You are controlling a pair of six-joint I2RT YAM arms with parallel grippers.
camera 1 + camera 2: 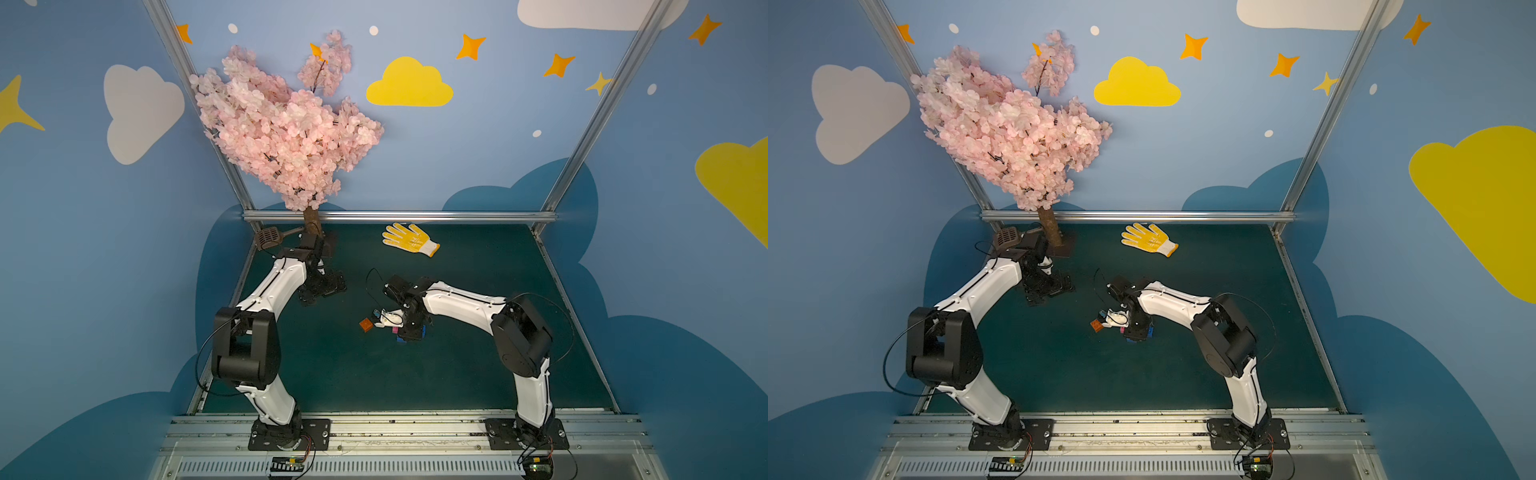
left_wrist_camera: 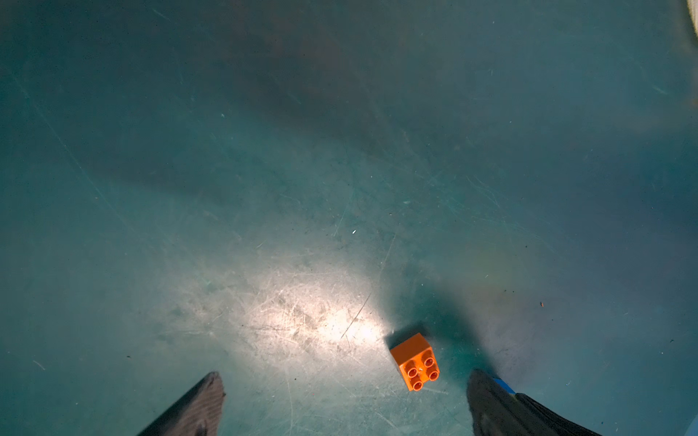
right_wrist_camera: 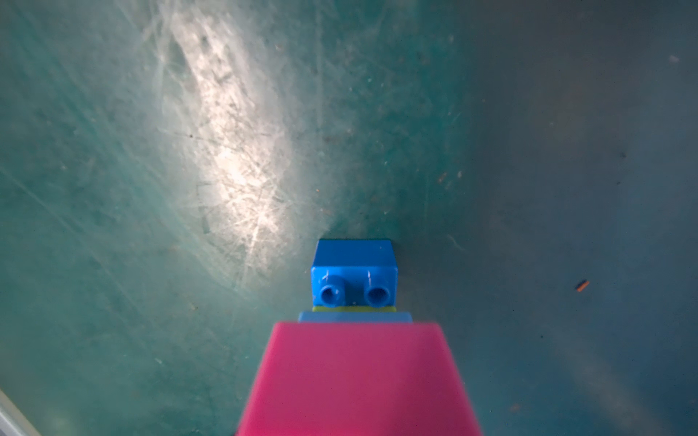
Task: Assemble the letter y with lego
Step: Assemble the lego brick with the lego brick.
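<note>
Orange brick (image 2: 415, 361) lies loose on the desk (image 1: 457, 374), likely the stem's last piece. Just beside it the right end effector (image 1: 409, 332) clamps the pink-ended lego stack (image 3: 355, 271), blue studs bare for it; left end effector (image 2: 345, 377), well apart, gapes wide.

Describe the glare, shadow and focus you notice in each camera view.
Left wrist view: strong glare on the mat, orange brick sharp with a dark shadow beside it. Right wrist view: the pink brick is blurred, too near the lens; the bright blue brick beyond is sharp. Both top views: no glare, frame posts splay outward.
</note>
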